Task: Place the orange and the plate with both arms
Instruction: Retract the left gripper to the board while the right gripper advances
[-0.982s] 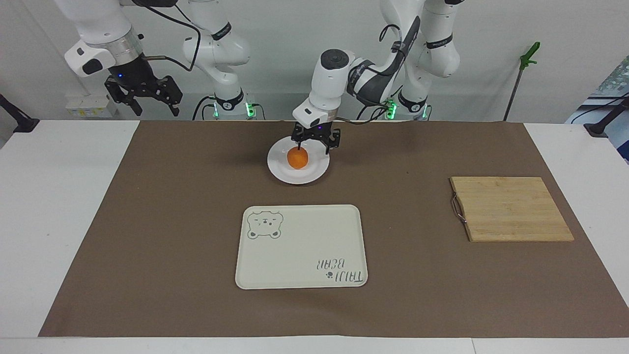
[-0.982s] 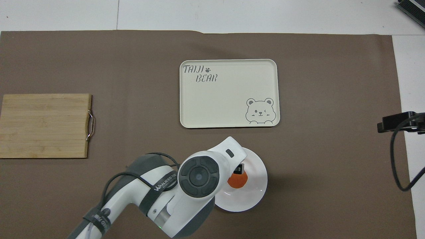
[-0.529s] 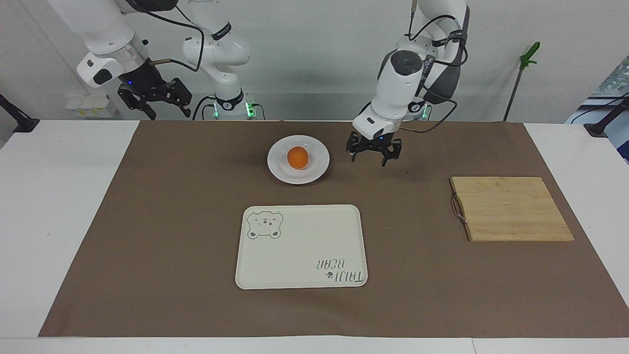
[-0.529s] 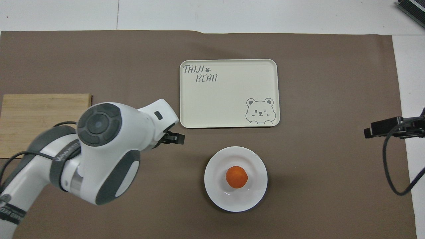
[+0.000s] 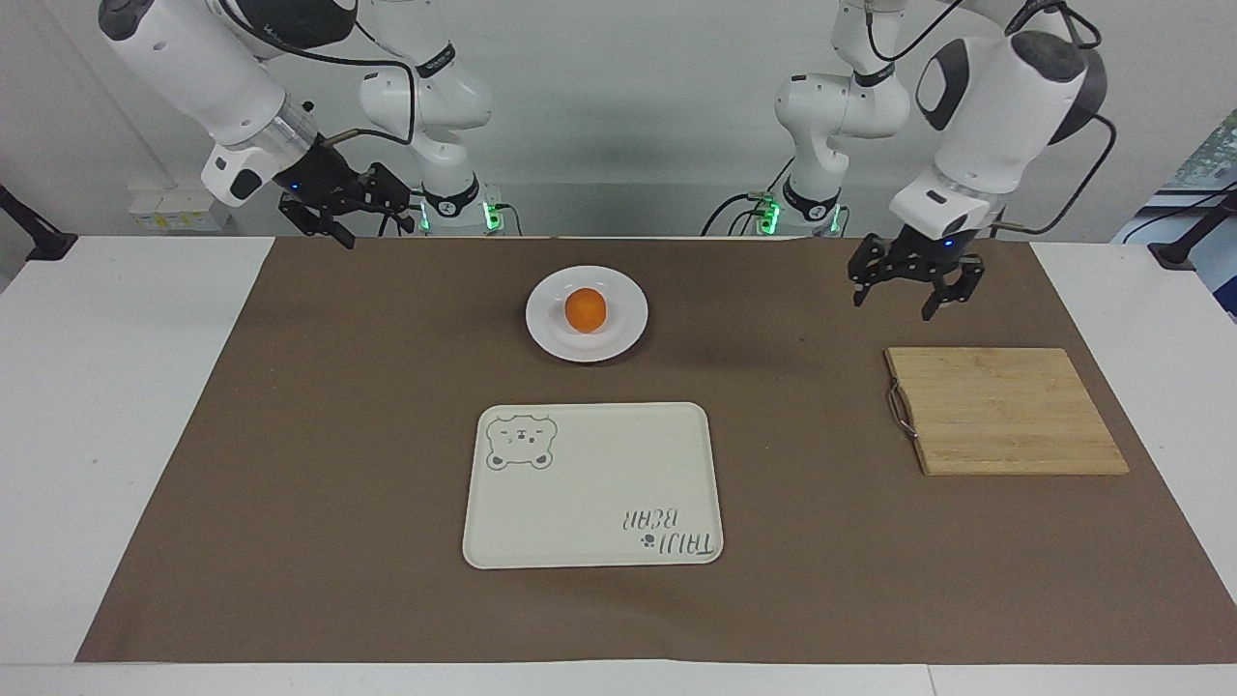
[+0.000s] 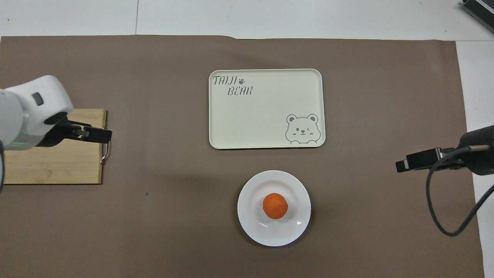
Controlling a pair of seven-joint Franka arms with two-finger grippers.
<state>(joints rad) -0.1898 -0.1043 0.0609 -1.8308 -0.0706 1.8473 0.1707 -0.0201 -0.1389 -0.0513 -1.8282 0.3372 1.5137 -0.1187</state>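
A: Orange [image 5: 585, 310] sitting dead centre on plate [image 5: 587, 314], loose. Plate flat on the brown mat [image 5: 290, 435], at 12 o'clock from the bear tray [image 5: 591, 485] in the facing view, robots' side of it.

B: Grippers?

A: Left gripper [image 5: 913, 286] up in the air over the mat by the cutting board [image 5: 1005, 411], fingers spread, empty. Right gripper [image 5: 338, 211] raised over the mat's corner at the right arm's end, also spread, empty.

B: Handling?

A: Likely glazed ceramic: stiff, slick, chippable. Best pinched on the wide rim, probably at 9 o'clock, facing view. Orange light, round, prone to rolling. Worth keeping level and slow.
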